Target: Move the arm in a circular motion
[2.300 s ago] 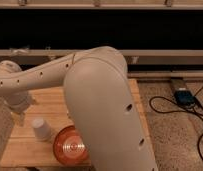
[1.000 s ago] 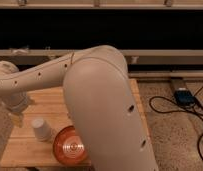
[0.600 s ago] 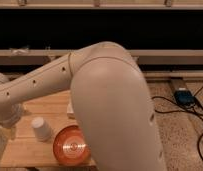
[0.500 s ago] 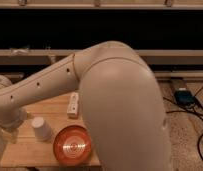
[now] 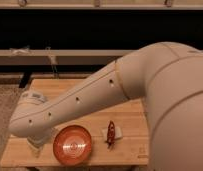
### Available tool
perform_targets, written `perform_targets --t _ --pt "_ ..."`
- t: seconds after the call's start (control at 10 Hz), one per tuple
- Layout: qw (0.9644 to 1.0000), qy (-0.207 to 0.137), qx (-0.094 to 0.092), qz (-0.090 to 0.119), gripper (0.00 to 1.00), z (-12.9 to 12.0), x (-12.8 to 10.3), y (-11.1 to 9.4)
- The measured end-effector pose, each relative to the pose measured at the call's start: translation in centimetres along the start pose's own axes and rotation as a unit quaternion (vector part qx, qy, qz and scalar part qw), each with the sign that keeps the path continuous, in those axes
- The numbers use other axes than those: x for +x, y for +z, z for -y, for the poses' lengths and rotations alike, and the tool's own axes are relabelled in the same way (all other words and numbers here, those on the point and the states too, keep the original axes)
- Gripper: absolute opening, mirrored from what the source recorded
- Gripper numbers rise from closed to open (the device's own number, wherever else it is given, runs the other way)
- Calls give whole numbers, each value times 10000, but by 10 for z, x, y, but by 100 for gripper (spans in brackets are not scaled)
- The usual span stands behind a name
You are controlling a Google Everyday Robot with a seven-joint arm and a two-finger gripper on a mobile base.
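Reaching arm (image 5: 95,97): cream-white, thick and rounded. A bulbous joint fills the right side of the view. From it a tapering tube with small dark holes slants down across the counter to the lower left, where it ends above the pincer.
Pincer (image 5: 37,144): at the lower-left end of the arm, well above the front-left part of the counter. Almost all of it is hidden beneath the last arm segment, and only a pale bit shows under it. Whether it is released or clenched cannot be told.
Counter (image 5: 130,107): light wooden top. It extends from the pincer toward the right of the view and away toward the dark wall. The arm covers its right end.
Bowl (image 5: 72,145): orange-red, round, with concentric rings inside. It stands upright on the counter just beside the pincer, on the view's right of it, with its whole rim clear of the arm.
Red item (image 5: 111,133): small, slim and dark red. It is on the same side of the pincer as the bowl, farther off, and apart from the bowl.
Pale packet (image 5: 118,132): flat, lying under the red item.
White part (image 5: 34,97): at the arm's upper edge. It is the arm's own wrist joint.
Ledge (image 5: 55,52): pale horizontal strip across the dark wall, well beyond the pincer.
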Motion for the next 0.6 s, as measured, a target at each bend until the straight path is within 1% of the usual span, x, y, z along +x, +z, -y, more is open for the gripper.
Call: perform_targets --t 0.2,0.3,0.5,0.6 --pt "9991 416 34 -55 73 16 47 -2" --pt "9975 701 58 -93 73 30 77 -3" --pt "9944 1037 119 -145 73 55 117 -6" --pt "9917 1261 187 -190 73 80 145 -8"
